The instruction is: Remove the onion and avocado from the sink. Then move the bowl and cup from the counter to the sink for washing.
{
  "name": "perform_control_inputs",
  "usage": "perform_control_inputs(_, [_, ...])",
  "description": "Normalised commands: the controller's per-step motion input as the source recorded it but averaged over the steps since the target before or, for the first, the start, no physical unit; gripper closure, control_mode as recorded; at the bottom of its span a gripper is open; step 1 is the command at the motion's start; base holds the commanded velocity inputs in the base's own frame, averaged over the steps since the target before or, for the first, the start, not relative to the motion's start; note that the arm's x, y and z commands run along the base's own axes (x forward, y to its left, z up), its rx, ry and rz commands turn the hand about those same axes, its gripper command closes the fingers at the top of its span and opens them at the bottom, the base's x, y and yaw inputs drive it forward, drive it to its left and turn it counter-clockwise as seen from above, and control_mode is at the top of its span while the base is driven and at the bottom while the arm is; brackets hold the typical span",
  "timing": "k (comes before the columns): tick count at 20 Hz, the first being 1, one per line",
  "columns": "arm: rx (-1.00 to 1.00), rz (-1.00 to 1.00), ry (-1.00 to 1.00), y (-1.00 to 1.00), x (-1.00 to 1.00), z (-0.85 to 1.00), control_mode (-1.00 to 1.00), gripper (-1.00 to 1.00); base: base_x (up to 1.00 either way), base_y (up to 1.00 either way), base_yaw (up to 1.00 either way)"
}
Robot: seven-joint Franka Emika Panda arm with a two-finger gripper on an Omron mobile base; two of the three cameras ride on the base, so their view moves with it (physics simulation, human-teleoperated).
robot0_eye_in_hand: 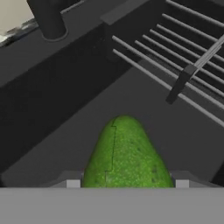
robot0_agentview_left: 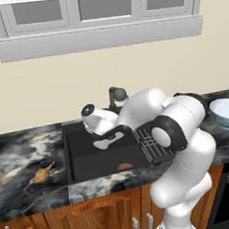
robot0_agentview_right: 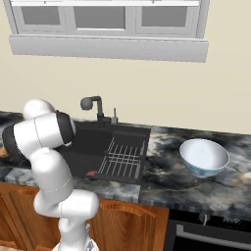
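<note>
The avocado (robot0_eye_in_hand: 127, 153), green and rounded, lies close between my fingertips (robot0_eye_in_hand: 72, 183) in the hand view, touching both of them. My gripper (robot0_eye_in_hand: 127, 183) is shut on it, low inside the black sink (robot0_agentview_left: 86, 161), left of the wire rack (robot0_eye_in_hand: 188, 52). From the left base view the hand (robot0_agentview_left: 103, 142) reaches down into the basin. The tan onion (robot0_agentview_left: 41, 174) rests on the marbled counter (robot0_agentview_left: 16, 150) to the left of the sink. At the right, the white, blue-patterned bowl (robot0_agentview_right: 204, 157) stands on the counter. The cup is out of view.
The dark faucet (robot0_agentview_left: 115, 95) rises at the back of the sink, just behind my hand. A small red thing (robot0_agentview_left: 124, 166) lies by the sink's front wall. A dark oven front (robot0_agentview_right: 211, 230) sits below the counter on the right.
</note>
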Motion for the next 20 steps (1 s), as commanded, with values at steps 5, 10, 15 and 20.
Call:
perform_control_inputs(5, [0.16,0.00,-0.05,0.16,-0.06,0.30,-1.00,1.00,0.00,0.00,0.00])
perform_control_inputs(10, [0.23,0.00,-0.01,0.11,-0.11,0.27,-1.00,1.00,0.00,0.00,0.00])
perform_control_inputs(15, [0.15,0.00,-0.07,0.19,-0.09,0.24,-1.00,1.00,0.00,0.00,0.00])
perform_control_inputs(20, [0.06,0.00,-0.13,0.28,-0.08,0.25,-1.00,1.00,0.00,0.00,0.00])
